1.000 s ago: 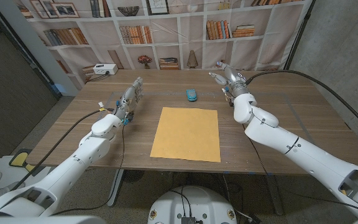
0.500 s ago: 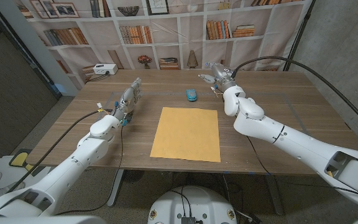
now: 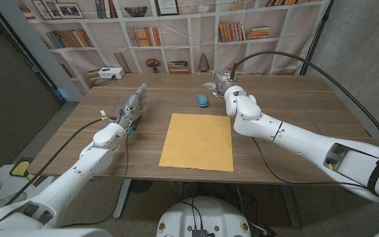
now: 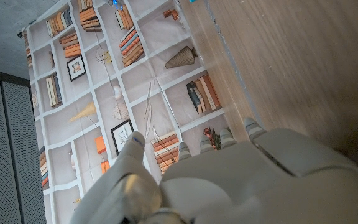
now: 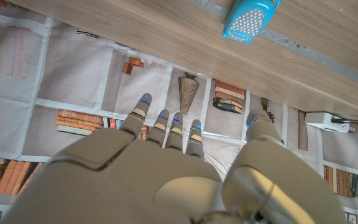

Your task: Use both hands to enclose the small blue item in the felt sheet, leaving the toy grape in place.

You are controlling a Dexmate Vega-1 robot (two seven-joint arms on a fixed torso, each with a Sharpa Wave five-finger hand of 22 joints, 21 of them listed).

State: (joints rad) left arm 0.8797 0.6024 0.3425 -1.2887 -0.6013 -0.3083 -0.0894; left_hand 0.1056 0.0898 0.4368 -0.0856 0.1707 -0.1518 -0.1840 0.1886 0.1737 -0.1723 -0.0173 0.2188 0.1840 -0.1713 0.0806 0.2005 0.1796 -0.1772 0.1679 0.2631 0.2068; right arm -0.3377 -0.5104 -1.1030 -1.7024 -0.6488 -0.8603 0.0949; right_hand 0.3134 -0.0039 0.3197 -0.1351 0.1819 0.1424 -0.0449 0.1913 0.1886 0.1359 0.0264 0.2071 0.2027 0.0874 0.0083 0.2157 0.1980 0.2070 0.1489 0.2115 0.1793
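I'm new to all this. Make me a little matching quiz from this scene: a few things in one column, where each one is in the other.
Things:
1. small blue item
2. felt sheet
3. left robot hand
4. right robot hand

Places:
A. middle of the table
B. just beyond the sheet's far edge
C. far side, beside the blue item
D. left part of the table, away from the sheet

Pairs: 1-B, 2-A, 3-D, 4-C

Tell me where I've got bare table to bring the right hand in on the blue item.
Bare wood lies between the blue item and the felt sheet, and between the item and the left hand. It is tighter on the item's right, where the right hand hovers near the far edge. Wide bare table lies right of the sheet.
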